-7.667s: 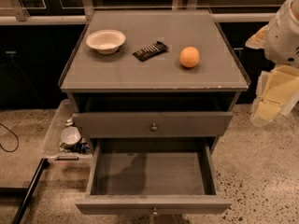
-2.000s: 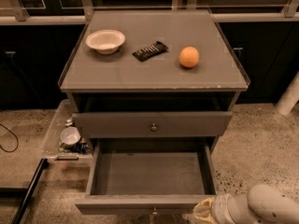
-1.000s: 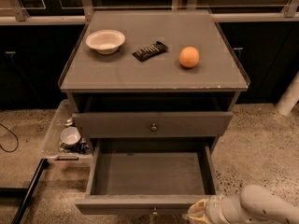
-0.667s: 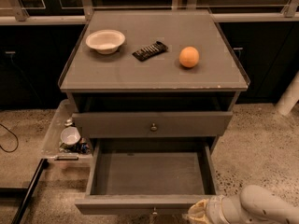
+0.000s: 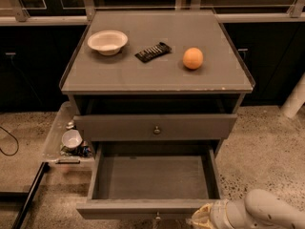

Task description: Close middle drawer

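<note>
Our gripper (image 5: 204, 215) is low down at the bottom right, right at the front of the middle drawer (image 5: 152, 178). It sits just beside the little round knob (image 5: 156, 217) on the drawer's front. We cannot tell if the gripper is open or shut, and we cannot tell if it is touching the drawer front. We do not see it holding anything.

The middle drawer is pulled a long way out toward us. We can look right down into it, and there is nothing inside. The top drawer (image 5: 155, 127) above it pokes out only a little.

On the cabinet top (image 5: 143, 78) sit a white bowl (image 5: 107, 41), a flat black thing (image 5: 152, 51) and an orange (image 5: 193, 58). A small cup (image 5: 72, 138) rests in a tray down at the left side.

So we think the job has not really started. The gripper is in a good spot for a push, but the drawer is not in yet. What is left is to push the front straight back until it goes all the way in.
</note>
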You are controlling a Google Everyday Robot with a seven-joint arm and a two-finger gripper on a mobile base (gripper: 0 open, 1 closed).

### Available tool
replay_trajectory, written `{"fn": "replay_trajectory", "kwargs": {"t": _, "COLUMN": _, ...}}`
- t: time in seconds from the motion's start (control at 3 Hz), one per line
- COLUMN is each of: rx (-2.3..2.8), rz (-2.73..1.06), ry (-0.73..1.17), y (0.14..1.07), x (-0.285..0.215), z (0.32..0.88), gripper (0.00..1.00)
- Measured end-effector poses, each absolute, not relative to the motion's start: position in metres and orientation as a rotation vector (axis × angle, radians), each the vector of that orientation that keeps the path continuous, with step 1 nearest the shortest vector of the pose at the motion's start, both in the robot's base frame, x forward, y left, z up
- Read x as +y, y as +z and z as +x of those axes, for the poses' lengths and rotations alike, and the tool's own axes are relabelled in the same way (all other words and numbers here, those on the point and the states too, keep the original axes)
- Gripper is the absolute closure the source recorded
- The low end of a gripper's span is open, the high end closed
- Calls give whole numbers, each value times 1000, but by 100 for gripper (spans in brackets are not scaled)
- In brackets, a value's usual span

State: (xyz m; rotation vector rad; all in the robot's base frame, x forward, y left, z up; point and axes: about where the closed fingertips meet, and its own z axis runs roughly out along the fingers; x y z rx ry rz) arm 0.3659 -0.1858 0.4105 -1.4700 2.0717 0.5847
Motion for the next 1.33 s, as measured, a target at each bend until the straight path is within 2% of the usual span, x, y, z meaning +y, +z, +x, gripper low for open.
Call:
{"fn": "replay_trajectory", "kwargs": {"t": 0.33, "rx": 2072, "rz": -1470, "ry": 585, "y": 410, "x": -186, "z": 366, "gripper": 11}}
{"fn": "replay_trajectory", "kwargs": {"t": 0.67, "rx": 2075, "rz": -1460, "ry": 602, "y": 408, "x": -185, "z": 366, "gripper": 0}}
{"fn": "replay_trajectory", "kwargs": {"t": 1.0, "rx": 2075, "rz": -1460, "ry": 602, "y": 407, "x": -185, "z": 364, "gripper": 19}}
{"fn": "replay_trajectory", "kwargs": {"t": 1.33, "rx": 2036, "rz": -1461, "ry": 616, "y": 404, "x": -180, "z": 403, "gripper": 43}}
